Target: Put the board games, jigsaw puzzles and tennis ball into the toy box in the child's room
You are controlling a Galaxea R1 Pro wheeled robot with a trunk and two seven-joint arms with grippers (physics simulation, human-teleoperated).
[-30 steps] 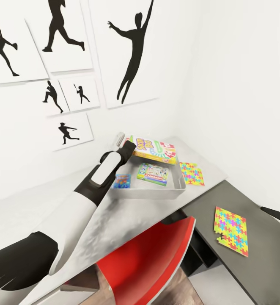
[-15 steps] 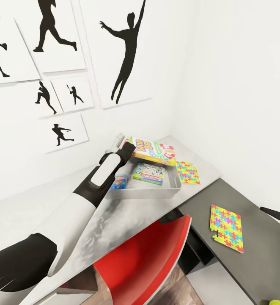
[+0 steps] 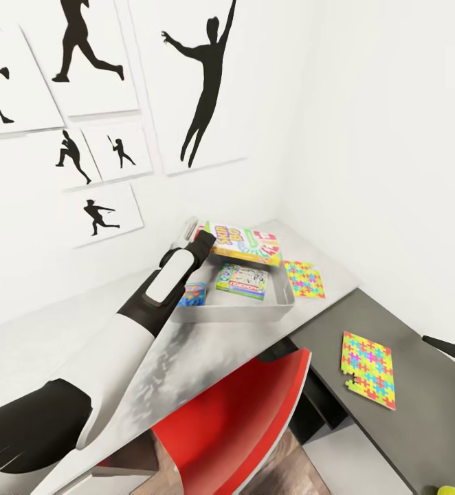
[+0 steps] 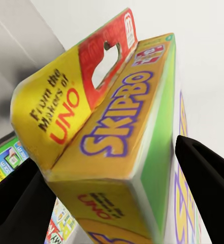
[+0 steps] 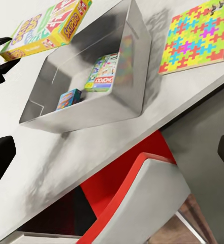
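My left gripper is shut on one end of a yellow, green and red Skip-Bo board game, which hangs tilted above the far side of the silvery toy box on the pale table. In the left wrist view the game fills the gap between the dark fingers. A green-edged Monopoly game and a small blue box lie inside the toy box. One jigsaw puzzle lies beside the box, another on the dark side table. The tennis ball peeks in at the lower right corner. My right gripper is open.
A red chair stands tucked against the table's front edge, below the toy box. White walls close the corner behind the table, with black silhouette pictures on the left one. The dark side table sits lower, to the right.
The view swung slightly right and then settled. Over the last half second the held Skip-Bo game has shifted a little left and up over the toy box.
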